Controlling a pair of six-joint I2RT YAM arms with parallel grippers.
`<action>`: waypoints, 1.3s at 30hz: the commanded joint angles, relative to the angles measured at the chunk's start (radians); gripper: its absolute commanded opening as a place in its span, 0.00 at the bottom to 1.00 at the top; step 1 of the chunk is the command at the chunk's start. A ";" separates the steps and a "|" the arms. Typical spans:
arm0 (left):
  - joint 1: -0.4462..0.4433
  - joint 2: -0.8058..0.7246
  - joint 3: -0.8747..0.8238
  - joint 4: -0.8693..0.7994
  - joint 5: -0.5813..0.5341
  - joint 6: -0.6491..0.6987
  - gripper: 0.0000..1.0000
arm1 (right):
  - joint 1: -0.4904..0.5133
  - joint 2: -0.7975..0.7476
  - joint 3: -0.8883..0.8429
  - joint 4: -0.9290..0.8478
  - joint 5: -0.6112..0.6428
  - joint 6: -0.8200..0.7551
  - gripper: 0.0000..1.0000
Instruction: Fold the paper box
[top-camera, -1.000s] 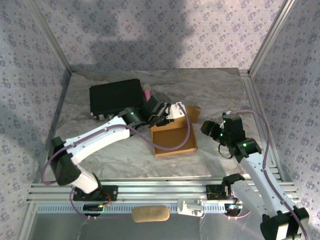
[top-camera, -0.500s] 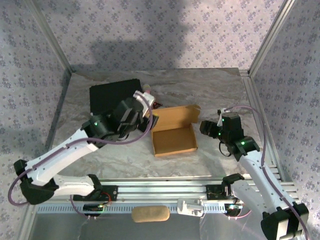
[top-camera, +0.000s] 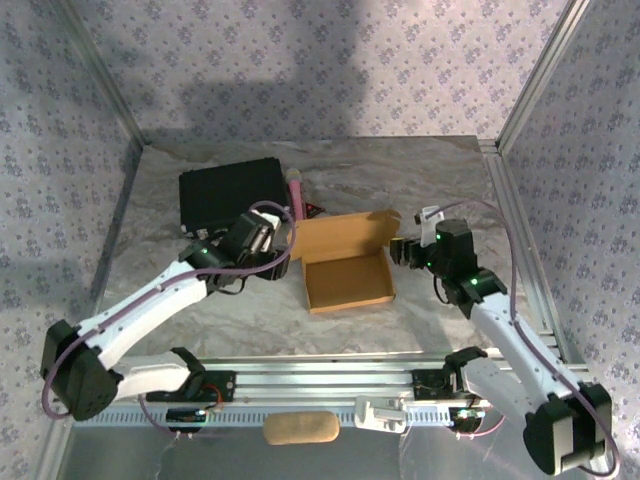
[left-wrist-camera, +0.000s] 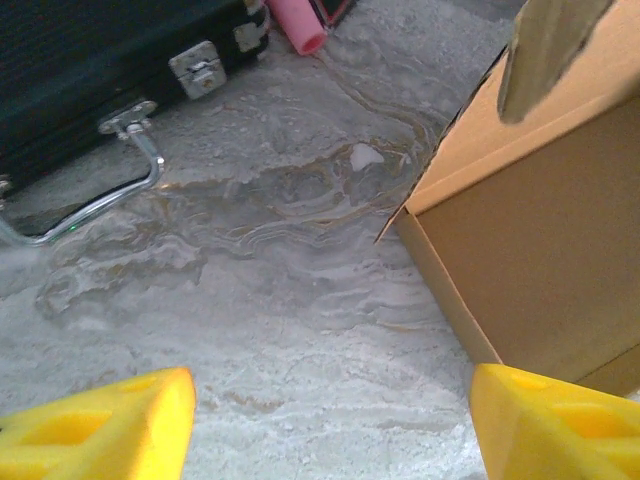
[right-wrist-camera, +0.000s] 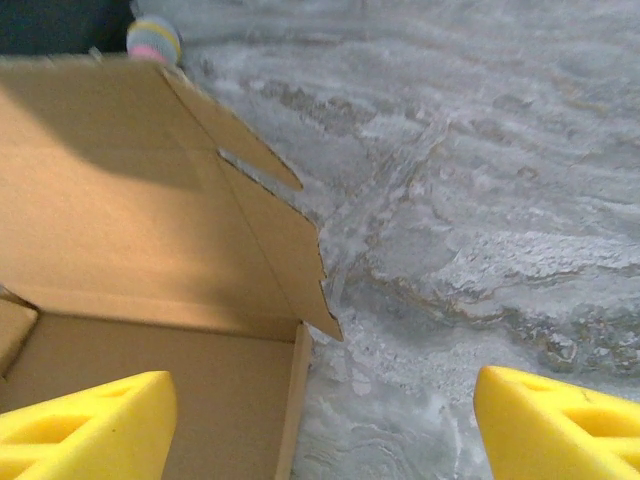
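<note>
The tan paper box (top-camera: 347, 280) sits mid-table as an upright tray, its lid (top-camera: 345, 235) leaning open toward the back. My left gripper (top-camera: 275, 250) hovers just left of the box, open over bare table. In the left wrist view the left gripper (left-wrist-camera: 325, 430) has the box wall (left-wrist-camera: 530, 260) beside its right finger. My right gripper (top-camera: 403, 252) is close to the box's right side, also open. The right wrist view puts the right gripper (right-wrist-camera: 320, 425) astride the box's right wall (right-wrist-camera: 290, 400), with the lid's side flap (right-wrist-camera: 280, 240) ahead.
A black case (top-camera: 232, 195) lies at the back left, its metal handle (left-wrist-camera: 120, 185) facing the left gripper. A pink microphone (top-camera: 297, 190) rests between the case and the box. Patterned walls enclose the table, and an aluminium rail (top-camera: 320, 380) runs along the front.
The left gripper has let go of the lid area and pulled back to the box's left side. The lid now stands open. The right gripper moved in toward the box's right wall.
</note>
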 joint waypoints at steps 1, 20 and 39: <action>0.004 0.080 0.096 0.071 0.095 0.078 0.71 | 0.002 0.077 0.066 0.012 -0.037 -0.088 0.79; -0.010 0.257 0.199 0.088 0.049 0.069 0.46 | -0.066 0.300 0.131 0.121 -0.212 -0.140 0.64; -0.063 0.335 0.268 0.082 -0.081 -0.045 0.04 | 0.024 0.254 0.122 0.060 -0.108 -0.100 0.20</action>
